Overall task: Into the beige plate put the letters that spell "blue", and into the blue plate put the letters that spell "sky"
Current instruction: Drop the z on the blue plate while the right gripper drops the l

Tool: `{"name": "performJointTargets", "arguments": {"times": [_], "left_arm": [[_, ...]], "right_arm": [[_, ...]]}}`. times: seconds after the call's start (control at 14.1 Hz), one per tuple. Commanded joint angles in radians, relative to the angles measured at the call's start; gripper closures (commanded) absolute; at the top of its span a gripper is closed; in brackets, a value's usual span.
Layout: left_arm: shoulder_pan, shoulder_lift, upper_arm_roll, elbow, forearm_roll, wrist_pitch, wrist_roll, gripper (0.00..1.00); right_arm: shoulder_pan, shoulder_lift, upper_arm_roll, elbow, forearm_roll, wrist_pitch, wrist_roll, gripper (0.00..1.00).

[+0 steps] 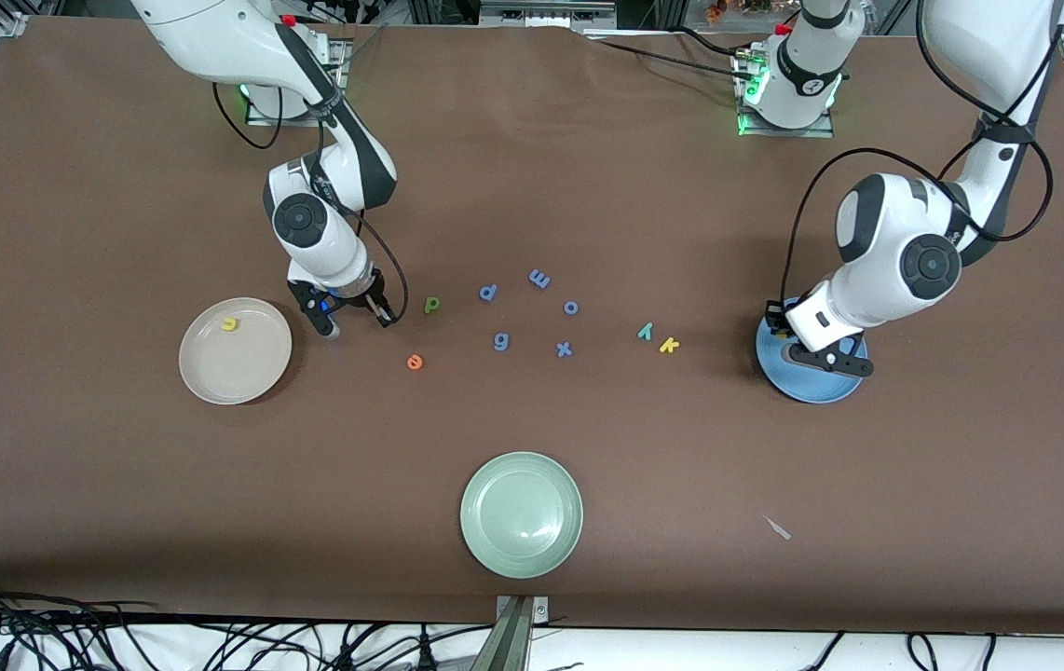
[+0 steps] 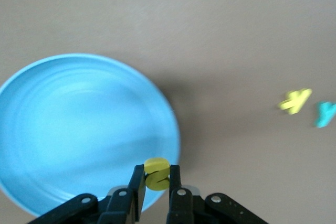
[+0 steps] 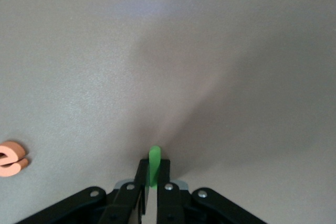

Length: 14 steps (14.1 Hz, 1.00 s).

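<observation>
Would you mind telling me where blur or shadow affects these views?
Left wrist view: yellow k and teal y are smeared, blue plate fairly crisp. Right wrist view: a soft shadow fans out from the green bar l. Front view: evenly lit, sharp.

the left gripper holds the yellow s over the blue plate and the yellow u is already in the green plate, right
Not quite. The left gripper does hold the yellow s over the blue plate, but the yellow u lies in the beige plate, not the green plate, which holds no letter. The front view shows it.
</observation>
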Motion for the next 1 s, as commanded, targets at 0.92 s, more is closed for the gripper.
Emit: {"name": "performJointTargets", "arguments": {"times": [0.92], "left_arm": [[-0.234, 0.05, -0.041, 0.014, 0.035, 0.092, -0.309, 0.34]], "right_arm": [[-0.066, 0.029, -0.309, 0.264, -0.015, -0.481, -0.947, 1.0]]}}
